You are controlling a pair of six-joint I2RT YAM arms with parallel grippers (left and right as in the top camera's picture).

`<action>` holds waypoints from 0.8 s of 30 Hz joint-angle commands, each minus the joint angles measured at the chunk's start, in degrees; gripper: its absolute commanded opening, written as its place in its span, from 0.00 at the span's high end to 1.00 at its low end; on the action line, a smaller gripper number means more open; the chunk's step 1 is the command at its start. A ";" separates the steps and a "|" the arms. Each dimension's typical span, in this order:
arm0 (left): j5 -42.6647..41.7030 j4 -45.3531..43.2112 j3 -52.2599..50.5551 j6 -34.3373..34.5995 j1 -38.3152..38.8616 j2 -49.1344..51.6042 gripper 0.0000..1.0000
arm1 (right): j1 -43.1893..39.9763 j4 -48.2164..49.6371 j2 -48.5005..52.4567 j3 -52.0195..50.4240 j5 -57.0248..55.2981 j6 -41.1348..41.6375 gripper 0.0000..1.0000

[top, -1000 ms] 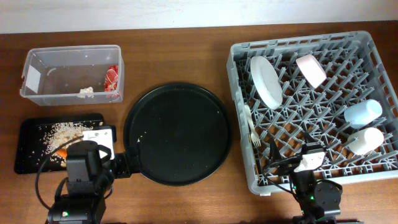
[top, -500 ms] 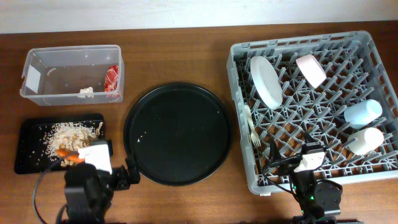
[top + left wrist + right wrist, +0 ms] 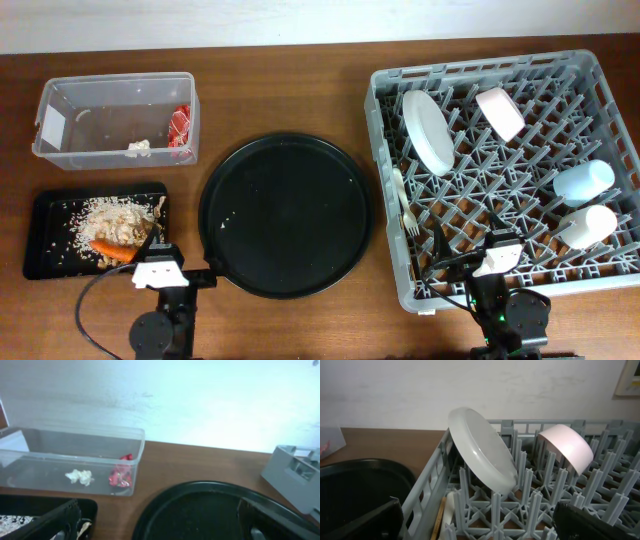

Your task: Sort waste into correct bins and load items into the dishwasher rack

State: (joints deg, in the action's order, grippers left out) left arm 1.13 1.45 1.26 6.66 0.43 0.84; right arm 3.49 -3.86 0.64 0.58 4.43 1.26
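The clear tub (image 3: 60,95) holds a red-and-white wrapper (image 3: 181,125) and a white paper scrap (image 3: 138,149); both also show in the left wrist view, the wrapper (image 3: 120,475) and the scrap (image 3: 80,476). The shallow black tray (image 3: 45,215) holds beige flaky food (image 3: 110,218) and the orange carrot (image 3: 108,248). My left gripper (image 3: 178,256) is open and empty, raised at the table's front between this tray and the round tray; it also shows in its wrist view (image 3: 160,527). The grey rack (image 3: 600,90) holds the plate (image 3: 428,130), bowl (image 3: 499,112), blue cup (image 3: 583,180), white cup (image 3: 587,225) and fork (image 3: 405,205). My right gripper (image 3: 488,246) is open and empty over the rack's front edge.
A large round black tray (image 3: 285,215) with a few crumbs lies between the bins and the rack. In the right wrist view the plate (image 3: 482,450) and bowl (image 3: 567,447) stand tilted among the pegs, the fork (image 3: 451,510) low at the left wall.
My left arm has turned its gripper near the shallow black tray. The carrot now lies uncovered in that tray. The right arm has not moved.
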 commanded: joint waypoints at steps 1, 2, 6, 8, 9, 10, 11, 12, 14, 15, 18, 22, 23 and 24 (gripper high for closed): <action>2.08 3.69 -0.74 -3.58 1.36 -0.57 0.01 | 0.31 -0.26 -0.44 -0.26 0.94 0.02 0.01; 1.22 3.30 -0.72 -3.52 1.40 -0.57 0.01 | 0.31 -0.26 -0.44 -0.26 0.94 0.02 0.01; -0.02 3.30 -0.72 -3.54 1.40 -0.57 0.01 | 0.31 -0.26 -0.44 -0.26 0.94 0.02 0.01; -0.02 3.30 -0.72 -3.52 1.40 -0.57 0.01 | 0.31 -0.26 -0.44 -0.26 0.94 0.02 0.01; -0.02 3.30 -0.72 -3.54 1.40 -0.57 0.01 | 0.31 -0.24 -0.44 -0.26 0.94 0.02 0.01; -0.02 3.32 -0.72 -3.52 1.40 -0.57 0.01 | 0.31 -0.26 -0.44 -0.26 0.94 0.02 0.01; -0.02 3.30 -0.72 -3.52 1.40 -0.55 0.01 | 0.31 -0.26 -0.44 -0.26 0.94 0.02 0.01; -0.02 3.30 -0.72 -3.52 1.40 -0.55 0.01 | 0.31 -0.24 -0.44 -0.26 0.94 0.02 0.01; -0.02 3.30 -0.72 -3.52 1.40 -0.55 0.01 | 0.31 -0.26 -0.44 -0.26 0.94 0.02 0.01; -0.02 3.30 -0.72 -3.54 1.40 -0.55 0.01 | 0.31 -0.26 -0.44 -0.26 0.94 0.02 0.01; -0.02 3.30 -0.72 -3.52 1.40 -0.55 0.01 | 0.31 -0.26 -0.44 -0.26 0.94 0.02 0.01; -0.02 3.32 -0.72 -3.52 1.40 -0.55 0.01 | 0.31 -0.26 -0.44 -0.26 0.94 0.02 0.01; -0.02 3.32 -0.72 -3.52 1.40 -0.55 0.01 | 0.31 -0.26 -0.44 -0.26 0.94 0.02 0.01; -0.02 3.30 -0.72 -3.52 1.40 -0.55 0.01 | 0.31 -0.26 -0.44 -0.26 0.94 0.02 0.01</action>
State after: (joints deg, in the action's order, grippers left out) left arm 1.74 4.73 0.86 4.05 1.56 0.73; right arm 3.49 -3.86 0.64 0.58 4.40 1.32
